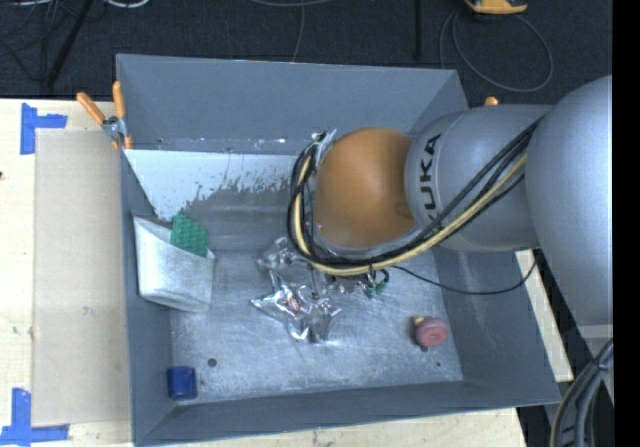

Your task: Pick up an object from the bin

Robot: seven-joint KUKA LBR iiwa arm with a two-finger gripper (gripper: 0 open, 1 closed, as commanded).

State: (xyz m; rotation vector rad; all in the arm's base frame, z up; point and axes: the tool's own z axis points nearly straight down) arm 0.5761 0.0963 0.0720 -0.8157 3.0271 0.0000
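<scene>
Bin [280, 95] contents, from the left. A green block [189, 234] sits on the top corner of a white folded packet [172, 270], which leans against the left wall. I can't make out what the packet is. Near the front left corner a small blue cube [181, 382] lies alone on the floor, well apart from the rest.

In the middle of the floor I see the gripper [298, 303] down low, a shiny tangle of metal. I cannot tell from here whether it is open or closed, nor whether anything lies under it or in it. Its upper part is hidden by the orange cover [360, 190] on the wrist, and looped cables [296, 215] cross in front of that.

To the right a small red round piece [430, 332] rests on the floor, near the gripper but clear of it. The grey arm [520, 175] comes in over the right wall and is cut off at the edge, covering much of the bin's right rear corner.
</scene>
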